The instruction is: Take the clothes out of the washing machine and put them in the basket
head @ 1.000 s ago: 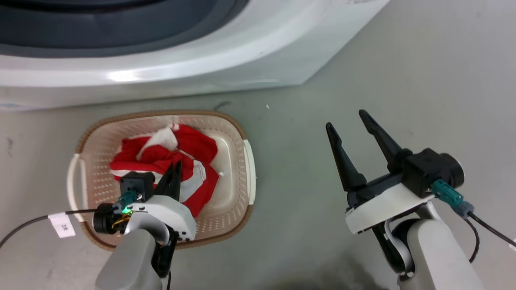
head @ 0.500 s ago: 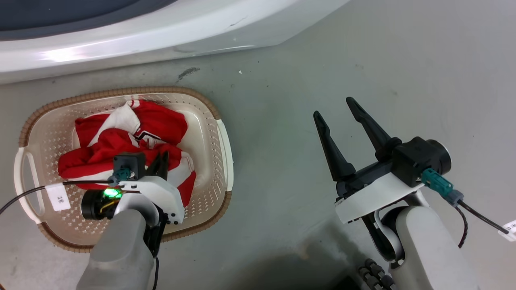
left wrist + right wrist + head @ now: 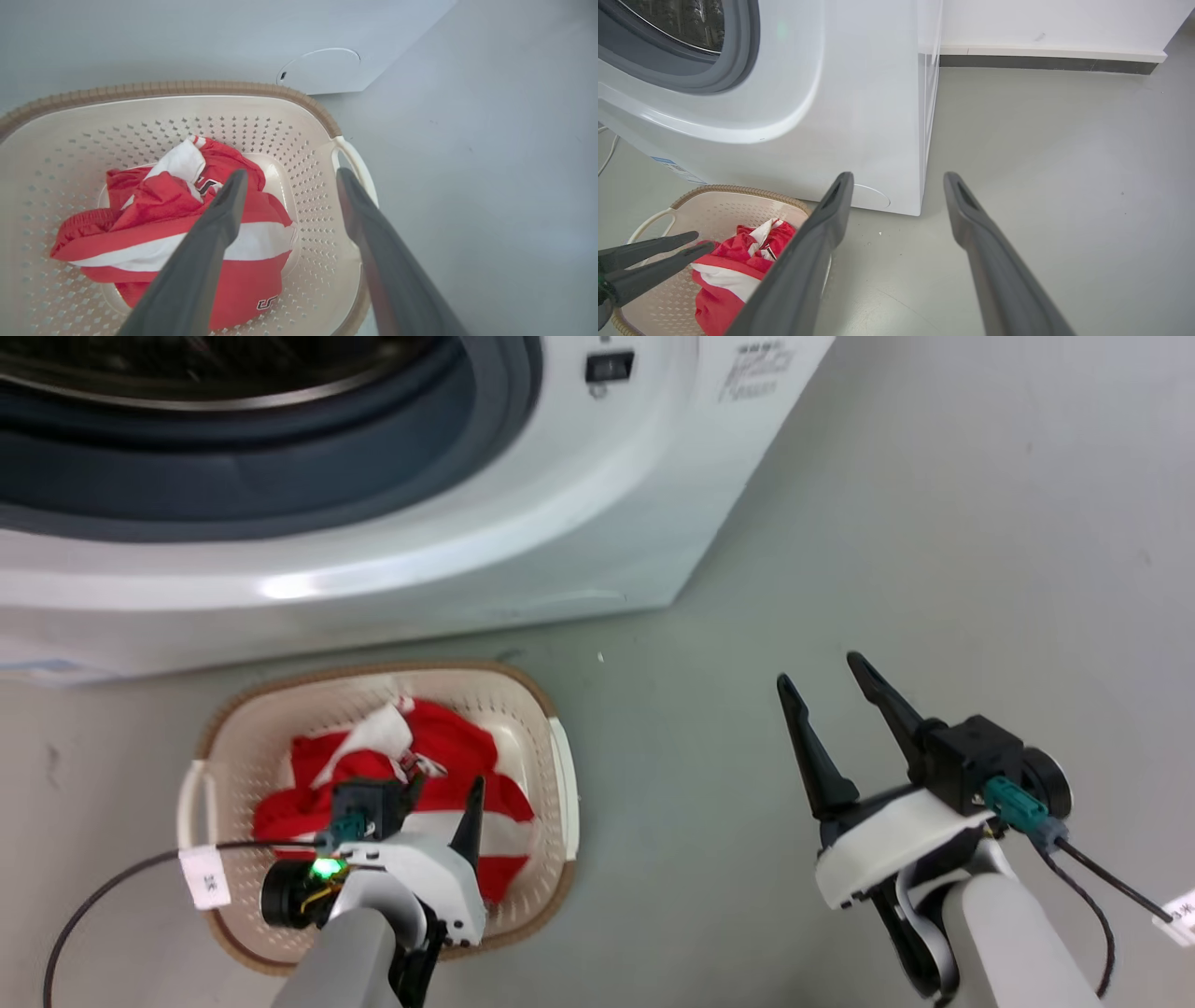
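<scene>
I see the washer [image 3: 392, 569] across the top of the frame. Below it, lower left, sits the basket [image 3: 369, 670] with the clothes [image 3: 448, 744] in it, my left gripper [image 3: 445, 790] over them.

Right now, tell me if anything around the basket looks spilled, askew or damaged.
Nothing stands out. The clothes lie bunched inside the basket, none over its rim or on the floor. The basket sits upright in front of the washing machine. The left gripper and right gripper hang open and empty.

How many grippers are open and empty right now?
2. The left gripper is open over the clothes lying in the basket; the right gripper is open over the floor, right of the basket.
</scene>
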Robot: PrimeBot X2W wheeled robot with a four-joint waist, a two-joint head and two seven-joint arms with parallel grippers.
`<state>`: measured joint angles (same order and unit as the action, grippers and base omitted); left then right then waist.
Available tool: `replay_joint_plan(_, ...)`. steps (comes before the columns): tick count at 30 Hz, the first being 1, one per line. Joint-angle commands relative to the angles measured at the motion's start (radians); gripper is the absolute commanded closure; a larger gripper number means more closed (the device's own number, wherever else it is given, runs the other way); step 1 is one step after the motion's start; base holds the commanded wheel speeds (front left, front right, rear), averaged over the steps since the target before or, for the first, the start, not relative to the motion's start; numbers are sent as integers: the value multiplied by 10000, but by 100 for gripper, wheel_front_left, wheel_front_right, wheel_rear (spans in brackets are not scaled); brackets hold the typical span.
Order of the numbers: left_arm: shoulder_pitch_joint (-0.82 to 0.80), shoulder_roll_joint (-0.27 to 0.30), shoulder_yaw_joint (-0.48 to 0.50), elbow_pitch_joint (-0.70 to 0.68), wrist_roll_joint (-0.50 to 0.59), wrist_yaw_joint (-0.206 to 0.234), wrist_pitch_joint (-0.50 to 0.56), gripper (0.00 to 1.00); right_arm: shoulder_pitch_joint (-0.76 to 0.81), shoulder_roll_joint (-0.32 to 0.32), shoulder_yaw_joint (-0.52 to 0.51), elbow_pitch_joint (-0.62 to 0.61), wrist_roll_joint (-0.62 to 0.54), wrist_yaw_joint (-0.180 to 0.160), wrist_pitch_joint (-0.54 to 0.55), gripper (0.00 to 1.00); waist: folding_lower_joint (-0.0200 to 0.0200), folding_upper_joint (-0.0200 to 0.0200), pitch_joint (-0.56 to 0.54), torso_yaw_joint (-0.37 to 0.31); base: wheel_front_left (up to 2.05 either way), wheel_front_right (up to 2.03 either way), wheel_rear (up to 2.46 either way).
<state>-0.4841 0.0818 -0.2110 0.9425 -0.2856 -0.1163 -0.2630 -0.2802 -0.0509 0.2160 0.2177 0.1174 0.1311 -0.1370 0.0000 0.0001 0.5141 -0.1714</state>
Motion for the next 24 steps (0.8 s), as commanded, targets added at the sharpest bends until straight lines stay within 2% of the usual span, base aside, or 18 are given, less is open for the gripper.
replay_joint_plan(1,409,-84,125,-333,-7,-41,-22,0,353,17,-146,-146,-121,-7,135,0,0,-1,-1470,541,0,0,0)
replay_joint_plan(5,872,-192,209,-1299,190,-50,-22,0,946,15,-580,-469,-181,-7,383,0,0,-1,-2285,909,0,0,0)
replay_joint_plan(12,1637,-273,464,-3593,627,199,-23,0,1941,15,-1162,-1162,-470,-7,885,0,0,-1,-3405,1501,0,0,0)
replay_joint_plan(19,2377,-183,786,-5427,1066,558,-23,0,2546,15,-1183,-1660,-558,-7,1233,0,0,-1,-4124,1735,0,0,0)
replay_joint_plan(24,2839,-52,1074,-6235,1082,709,-21,0,2825,15,-1122,-1893,-580,-7,1223,0,0,-1,-4506,1806,0,0,0)
